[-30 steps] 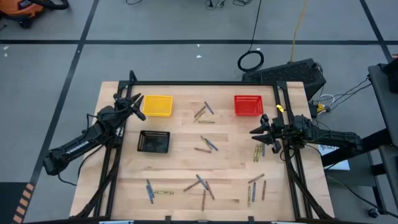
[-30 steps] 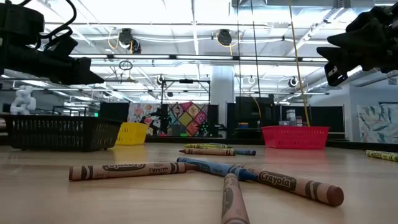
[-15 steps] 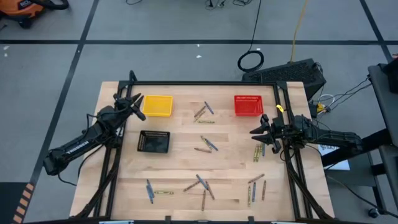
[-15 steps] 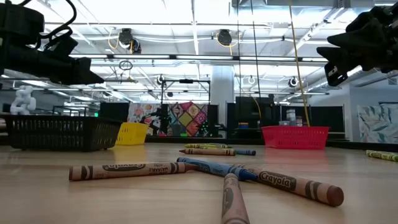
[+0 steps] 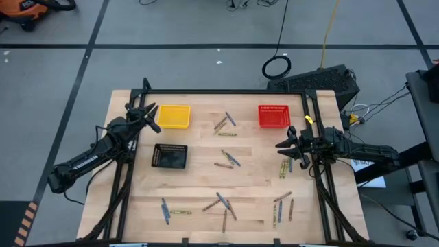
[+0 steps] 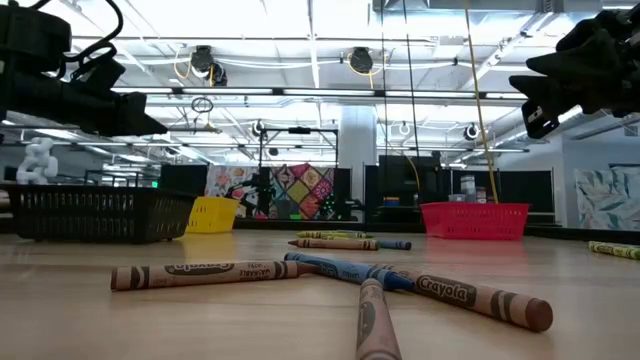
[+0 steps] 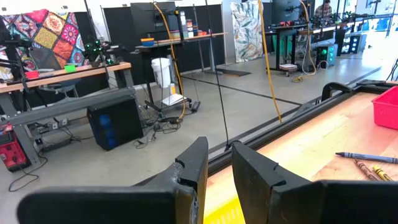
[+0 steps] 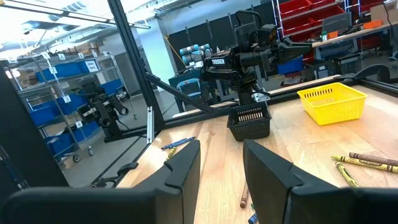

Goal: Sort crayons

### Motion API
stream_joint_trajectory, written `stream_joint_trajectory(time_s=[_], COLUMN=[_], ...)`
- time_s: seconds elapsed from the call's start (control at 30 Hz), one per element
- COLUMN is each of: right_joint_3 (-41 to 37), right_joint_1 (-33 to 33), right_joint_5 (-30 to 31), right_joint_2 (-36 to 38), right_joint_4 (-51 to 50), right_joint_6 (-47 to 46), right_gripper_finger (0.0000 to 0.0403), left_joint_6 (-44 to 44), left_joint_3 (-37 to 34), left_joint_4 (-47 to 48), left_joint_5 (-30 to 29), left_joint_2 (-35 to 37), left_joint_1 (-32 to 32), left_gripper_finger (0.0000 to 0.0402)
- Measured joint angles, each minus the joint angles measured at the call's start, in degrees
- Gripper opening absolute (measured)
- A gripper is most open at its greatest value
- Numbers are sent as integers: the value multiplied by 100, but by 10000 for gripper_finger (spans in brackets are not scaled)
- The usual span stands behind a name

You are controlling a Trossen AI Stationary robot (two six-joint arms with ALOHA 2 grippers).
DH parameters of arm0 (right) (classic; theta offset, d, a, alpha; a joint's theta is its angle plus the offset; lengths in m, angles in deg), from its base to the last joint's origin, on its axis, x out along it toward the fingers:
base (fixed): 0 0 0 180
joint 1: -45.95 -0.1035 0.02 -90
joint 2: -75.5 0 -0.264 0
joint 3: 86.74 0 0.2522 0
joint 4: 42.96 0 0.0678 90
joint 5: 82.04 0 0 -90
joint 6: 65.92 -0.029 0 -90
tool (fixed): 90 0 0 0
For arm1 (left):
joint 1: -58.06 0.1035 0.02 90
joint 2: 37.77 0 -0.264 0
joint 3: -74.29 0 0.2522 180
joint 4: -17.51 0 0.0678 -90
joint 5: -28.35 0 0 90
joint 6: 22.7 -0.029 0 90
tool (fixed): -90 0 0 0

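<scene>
Crayons lie flat and scattered on the wooden table [image 5: 199,180]. One cluster is at the far middle [image 5: 224,124], a small group at the centre [image 5: 228,160], and groups near the front [image 5: 221,203], front left [image 5: 170,210] and front right [image 5: 282,206]. Some [image 5: 285,167] lie under my right gripper. The low view shows brown [image 6: 190,274] and blue [image 6: 335,268] ones close up. My left gripper [image 5: 152,115] is open and empty, above the table beside the yellow basket [image 5: 173,116]. My right gripper [image 5: 285,143] is open and empty, above the table's right side.
A black mesh basket [image 5: 169,156] stands left of centre and a red one [image 5: 274,115] at the far right. Dark frame rails [image 5: 317,178] run along the table's left, right and far edges. The middle of the table has open wood between the crayon groups.
</scene>
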Motion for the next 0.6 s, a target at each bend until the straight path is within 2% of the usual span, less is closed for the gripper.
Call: stream_joint_trajectory(time_s=[0.1,0.23,0.6], right_joint_3=[0,-1,1], right_joint_1=[-1,2,1], right_joint_5=[20,584,610], right_joint_2=[-1,-1,-1], right_joint_4=[2,34,42], right_joint_6=[1,-2,284], right_gripper_finger=[110,110,110], left_joint_6=[0,0,0], left_joint_3=[0,0,1], left_joint_4=[0,1,2], left_joint_5=[-1,1,1], left_joint_2=[0,0,0], left_joint_1=[-2,0,-2], left_gripper_finger=[80,80,80])
